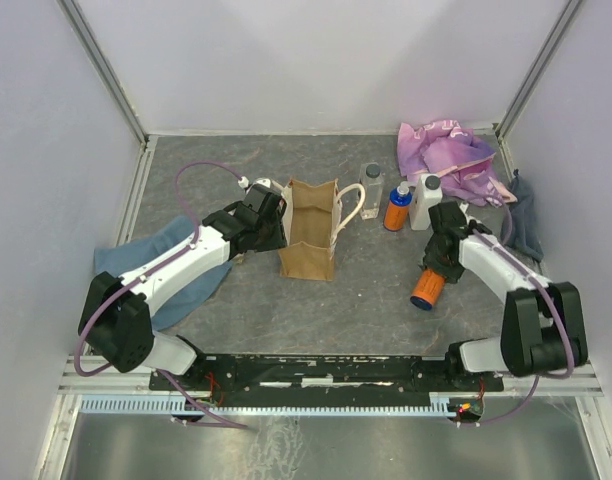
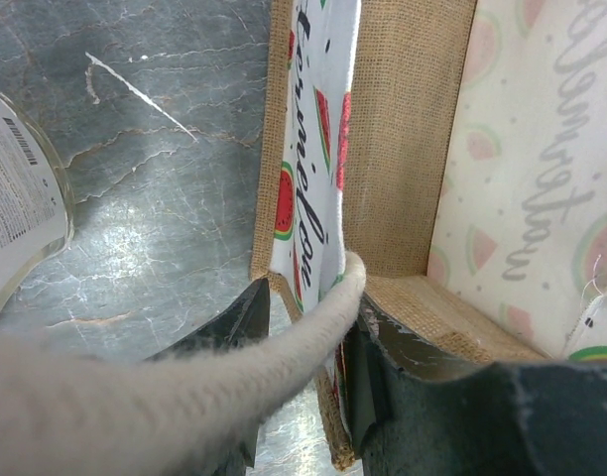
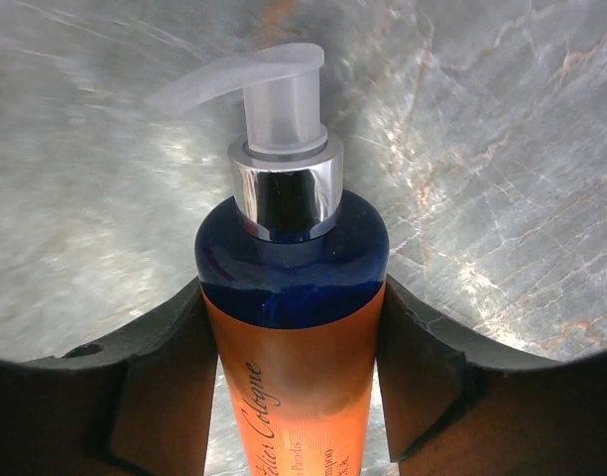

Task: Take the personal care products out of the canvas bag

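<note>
The tan canvas bag [image 1: 308,235] stands upright mid-table with its mouth open; its burlap wall and watermelon-print lining fill the left wrist view [image 2: 408,149]. My left gripper [image 1: 274,224] [image 2: 305,332] is part open around the bag's left wall, with the cream handle [image 2: 318,332] running between the jaws. My right gripper [image 1: 441,258] [image 3: 294,342] is shut on an orange bottle [image 1: 427,287] [image 3: 294,327] with a dark blue shoulder and a frosted pump, right of the bag. A grey-capped clear bottle [image 1: 372,190], an orange blue-capped bottle [image 1: 397,207] and a white bottle [image 1: 426,200] stand behind.
A purple-pink patterned cloth [image 1: 451,160] lies at the back right and a dark grey-blue cloth [image 1: 526,228] at the right wall. A blue cloth [image 1: 191,278] lies under my left arm. A clear labelled bottle [image 2: 16,213] lies left of the bag, near my left gripper.
</note>
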You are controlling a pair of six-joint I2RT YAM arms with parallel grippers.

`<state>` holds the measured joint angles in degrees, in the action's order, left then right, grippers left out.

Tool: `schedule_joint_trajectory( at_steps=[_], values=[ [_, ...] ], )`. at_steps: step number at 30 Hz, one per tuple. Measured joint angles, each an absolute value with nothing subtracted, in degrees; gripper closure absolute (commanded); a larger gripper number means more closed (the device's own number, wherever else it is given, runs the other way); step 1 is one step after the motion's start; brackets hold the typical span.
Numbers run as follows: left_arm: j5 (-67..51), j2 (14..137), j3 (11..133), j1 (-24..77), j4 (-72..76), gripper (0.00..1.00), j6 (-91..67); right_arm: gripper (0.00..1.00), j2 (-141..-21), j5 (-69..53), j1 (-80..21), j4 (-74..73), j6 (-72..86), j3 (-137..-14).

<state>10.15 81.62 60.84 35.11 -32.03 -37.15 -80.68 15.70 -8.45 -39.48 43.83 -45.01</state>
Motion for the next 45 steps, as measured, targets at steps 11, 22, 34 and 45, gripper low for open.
schedule_joint_trajectory(
  at_steps=[11,22,34,45],
  values=[
    [9.5,81.8,60.8,35.1,-31.6,0.58,-37.1,0.99,-70.1,14.9,-8.9,-22.8,31.9,-47.0],
    [8.3,82.6,60.3,35.1,-30.5,0.58,-37.1,0.99,-78.9,21.6,-14.8,2.9,20.8,-42.9],
    [7.5,82.8,59.8,35.1,-29.5,0.58,-37.1,1.0,-78.5,35.2,-28.7,17.5,12.3,-34.9],
    [6.7,82.8,59.0,35.1,-28.1,0.58,-37.1,0.99,-76.7,39.8,-29.1,35.3,11.2,-23.0]
  ],
)
